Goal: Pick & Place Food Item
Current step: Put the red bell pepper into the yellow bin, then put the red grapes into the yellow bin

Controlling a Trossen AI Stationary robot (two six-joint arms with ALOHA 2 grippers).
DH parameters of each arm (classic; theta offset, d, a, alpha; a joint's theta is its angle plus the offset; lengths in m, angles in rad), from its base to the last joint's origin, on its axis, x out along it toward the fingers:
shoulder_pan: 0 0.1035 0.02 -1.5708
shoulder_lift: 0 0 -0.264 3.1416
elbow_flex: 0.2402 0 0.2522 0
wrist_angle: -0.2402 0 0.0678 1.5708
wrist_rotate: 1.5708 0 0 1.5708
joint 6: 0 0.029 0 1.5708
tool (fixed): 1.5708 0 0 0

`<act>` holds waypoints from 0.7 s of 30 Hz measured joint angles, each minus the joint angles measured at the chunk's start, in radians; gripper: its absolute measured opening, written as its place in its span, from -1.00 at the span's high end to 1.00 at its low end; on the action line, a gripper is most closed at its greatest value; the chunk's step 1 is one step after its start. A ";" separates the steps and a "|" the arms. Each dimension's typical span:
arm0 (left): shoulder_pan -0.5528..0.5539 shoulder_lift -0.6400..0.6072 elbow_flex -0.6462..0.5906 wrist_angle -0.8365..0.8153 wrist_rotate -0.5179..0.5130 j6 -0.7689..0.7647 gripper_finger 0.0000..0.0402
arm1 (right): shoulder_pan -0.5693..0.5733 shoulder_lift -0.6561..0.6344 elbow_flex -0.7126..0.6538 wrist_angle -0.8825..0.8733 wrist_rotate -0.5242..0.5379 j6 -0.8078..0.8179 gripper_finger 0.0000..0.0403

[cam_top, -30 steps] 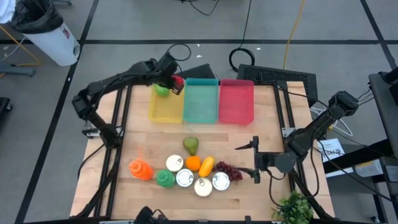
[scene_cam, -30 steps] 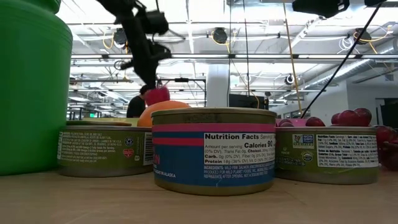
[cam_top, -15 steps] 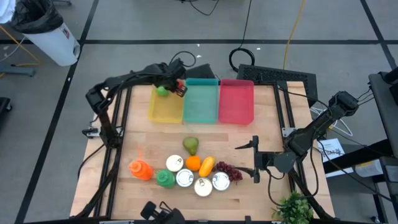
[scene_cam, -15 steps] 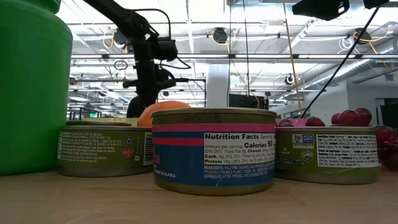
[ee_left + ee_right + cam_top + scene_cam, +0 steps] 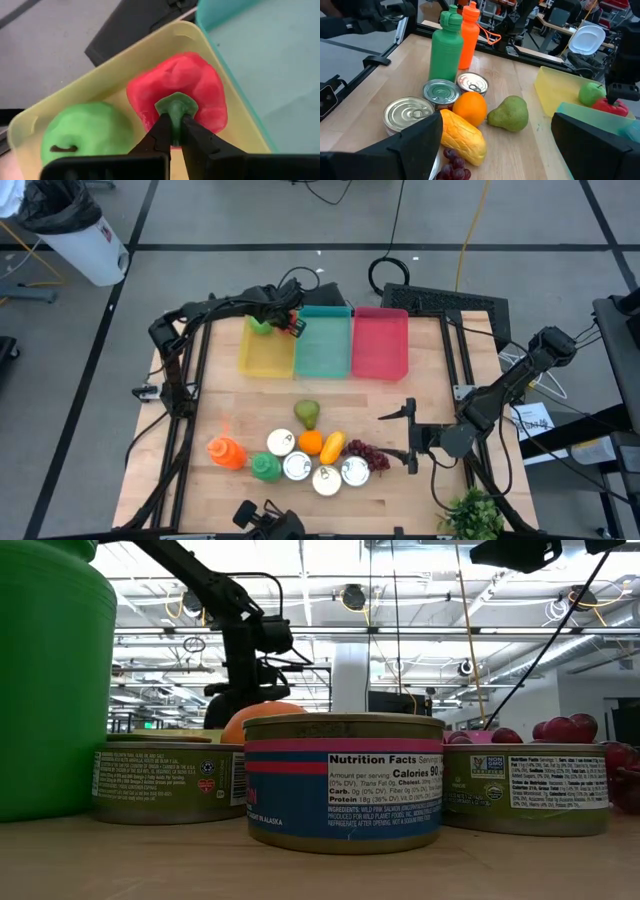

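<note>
A red bell pepper [image 5: 180, 92] with a green stem is in the far right corner of the yellow bin [image 5: 262, 352], beside a green apple [image 5: 85, 132]. My left gripper [image 5: 288, 320] is shut on the pepper from above. It also shows in the right wrist view [image 5: 620, 90], where the pepper [image 5: 610, 106] sits behind the teal bin's rim. Whether the pepper rests on the bin floor does not show. My right gripper [image 5: 411, 437] waits open and empty at the table's right, to the right of the grapes [image 5: 368, 454]. My left gripper pinches the pepper's green stem [image 5: 175, 107] between its two fingers [image 5: 159, 131]. The fingers point down into the yellow bin. The pepper sits upright below them, stem up, close to the bin's far right corner.
A teal bin [image 5: 323, 342] and a pink bin [image 5: 381, 342] stand right of the yellow one. Near the front lie a pear [image 5: 307, 414], an orange [image 5: 311, 442], a yellow food item [image 5: 332, 446], several cans [image 5: 297, 466], a green bottle [image 5: 264, 468] and an orange bottle [image 5: 226, 452].
My left gripper has gone down into the yellow bin with the red pepper, shifting slightly toward the table's right. In the low view the pepper has sunk out of sight behind the orange. The gripper stays shut on it.
</note>
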 joint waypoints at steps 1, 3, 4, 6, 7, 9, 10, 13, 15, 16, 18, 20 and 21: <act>-0.002 0.000 0.000 -0.001 -0.011 0.000 0.81 | 0.000 0.000 0.000 0.000 0.000 0.000 -0.75; -0.003 -0.005 0.000 -0.004 -0.021 0.000 0.68 | 0.000 0.000 0.000 0.000 0.000 -0.001 -0.75; -0.003 -0.007 0.000 -0.005 -0.024 -0.001 0.60 | 0.000 0.000 0.000 0.000 0.000 -0.001 -0.75; -0.003 -0.012 0.000 -0.007 -0.025 -0.001 0.44 | 0.000 0.000 0.000 0.000 -0.001 -0.002 -0.75; -0.003 -0.013 0.000 -0.007 -0.029 0.000 0.36 | 0.000 0.000 0.000 0.000 -0.002 -0.002 -0.75; -0.003 -0.013 0.000 -0.008 -0.033 0.006 0.21 | 0.000 0.000 0.000 0.000 -0.003 -0.002 -0.75; -0.003 -0.013 0.000 -0.011 -0.030 0.021 0.14 | 0.000 0.000 0.000 0.000 -0.003 -0.002 -0.75; -0.003 -0.016 0.005 -0.029 0.006 0.066 -0.04 | 0.000 0.000 0.000 0.000 -0.003 -0.001 -0.75; -0.004 -0.025 0.021 -0.061 0.041 0.073 -0.13 | 0.001 0.000 0.000 0.000 -0.003 0.009 -0.75; -0.006 -0.037 0.030 -0.073 0.060 0.072 -0.16 | 0.001 0.000 0.000 -0.001 -0.004 0.019 -0.75; -0.016 -0.081 0.032 -0.077 0.091 0.067 -0.22 | 0.001 0.000 0.000 -0.008 -0.008 0.058 -0.75; -0.039 -0.139 0.033 -0.070 0.107 0.068 -0.26 | 0.001 0.000 0.000 -0.014 -0.033 0.116 -0.75; -0.053 -0.171 0.033 -0.064 0.107 0.068 -0.27 | 0.001 0.000 0.000 -0.016 -0.039 0.132 -0.75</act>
